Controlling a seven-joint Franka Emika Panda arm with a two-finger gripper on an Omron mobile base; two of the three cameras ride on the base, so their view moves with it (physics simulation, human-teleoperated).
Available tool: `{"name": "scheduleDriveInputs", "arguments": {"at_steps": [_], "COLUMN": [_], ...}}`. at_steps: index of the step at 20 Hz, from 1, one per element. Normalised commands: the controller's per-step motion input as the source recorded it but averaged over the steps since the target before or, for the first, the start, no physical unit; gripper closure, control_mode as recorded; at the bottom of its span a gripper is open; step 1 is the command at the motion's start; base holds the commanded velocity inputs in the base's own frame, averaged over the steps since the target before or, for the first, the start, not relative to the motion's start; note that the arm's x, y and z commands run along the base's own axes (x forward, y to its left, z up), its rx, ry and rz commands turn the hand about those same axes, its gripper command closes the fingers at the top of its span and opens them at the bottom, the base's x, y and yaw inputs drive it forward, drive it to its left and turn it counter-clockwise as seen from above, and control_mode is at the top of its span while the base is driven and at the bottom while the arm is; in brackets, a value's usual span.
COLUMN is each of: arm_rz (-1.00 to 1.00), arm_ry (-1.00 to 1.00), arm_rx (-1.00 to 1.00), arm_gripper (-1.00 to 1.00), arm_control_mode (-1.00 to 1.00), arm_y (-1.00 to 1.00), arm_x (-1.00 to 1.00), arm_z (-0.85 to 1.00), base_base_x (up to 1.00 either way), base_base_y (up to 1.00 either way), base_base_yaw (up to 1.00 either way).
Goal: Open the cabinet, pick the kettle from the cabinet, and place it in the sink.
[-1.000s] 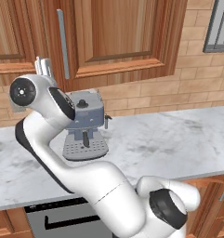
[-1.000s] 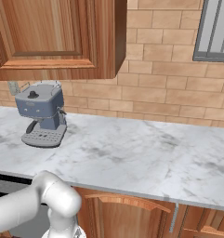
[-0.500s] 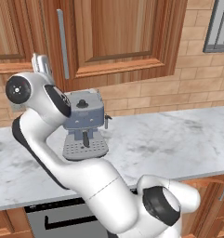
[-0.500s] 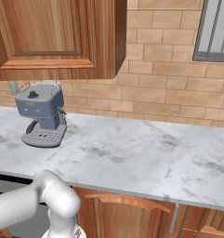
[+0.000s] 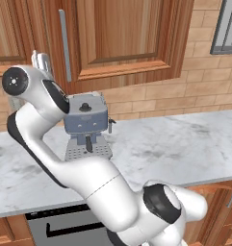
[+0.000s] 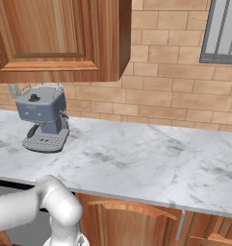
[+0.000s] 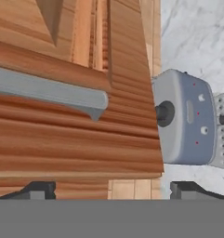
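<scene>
The fingers, spread wide and empty, had crept up and left near the handle just ahead (cabinet door unopened), lining up the pull.

My arm has swung further left over the last second: in the left base view its elbow joint sat closer to the coffee machine before and now stands nearer the left edge, below the cabinet door's lower left corner. The hand has risen with it, ending just left of the bar handle, by its lower end. The shoulder in the right base view has barely shifted.
</scene>
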Motion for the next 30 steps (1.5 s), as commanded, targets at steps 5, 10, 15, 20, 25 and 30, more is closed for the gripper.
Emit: {"name": "scheduleDriveInputs", "arguments": {"at_steps": [5, 10, 15, 20, 25, 30], "arm_rz": [-0.12, -0.15, -0.14, -0.16, -0.21, -0.23], "arm_ry": [0.00, 0.00, -0.01, -0.03, -0.02, 0.00], "arm_rx": [0.24, 0.23, 0.23, 0.17, 0.13, 0.13], "arm_gripper": [-1.00, -1.00, -1.00, -1.00, -1.00, -1.00], "arm_control_mode": [-1.00, -1.00, -1.00, -1.00, -1.00, -1.00], "arm_y": [0.44, 0.46, 0.42, 0.38, 0.33, 0.26], "arm_x": [0.00, 0.01, 0.03, 0.02, 0.02, 0.01], "arm_z": [-0.28, -0.31, -0.25, -0.21, -0.15, -0.13], "base_base_x": [0.00, 0.00, 0.00, 0.00, 0.00, 0.00], "base_base_y": [0.00, 0.00, 0.00, 0.00, 0.00, 0.00], "base_base_yaw": [0.00, 0.00, 0.00, 0.00, 0.00, 0.00]}}
